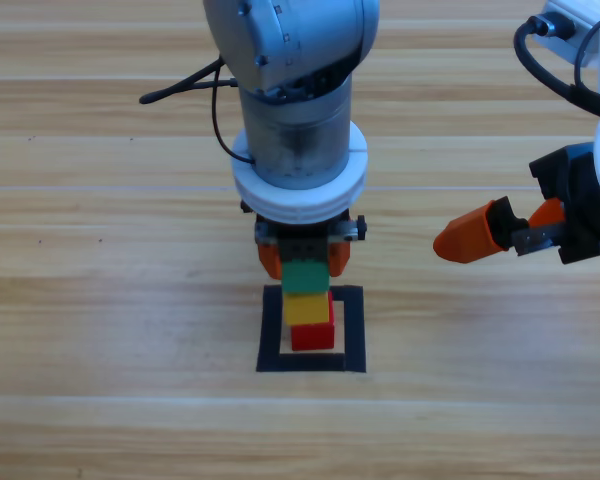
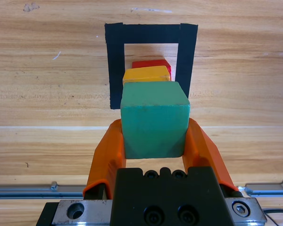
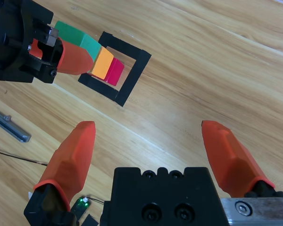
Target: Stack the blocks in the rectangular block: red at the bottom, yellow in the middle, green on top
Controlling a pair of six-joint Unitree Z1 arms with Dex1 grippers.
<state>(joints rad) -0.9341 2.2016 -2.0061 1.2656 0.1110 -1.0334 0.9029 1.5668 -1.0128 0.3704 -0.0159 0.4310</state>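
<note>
Three cubes look stacked in the tape square (image 1: 352,330), left gripper (image 2: 154,141) clamped on the green cube (image 2: 153,123), so I'd open gently and lift straight off yellow (image 2: 146,74); right gripper (image 3: 151,150) waits wide open, empty.

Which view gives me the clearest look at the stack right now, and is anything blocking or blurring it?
High view: the left gripper and its arm cover part of the green cube; soft shadow, no glare. Left wrist view: the green cube fills the centre, sharp, hiding most of the yellow cube and red cube. Right wrist view: the stack shows side-on, small but clear.
</note>
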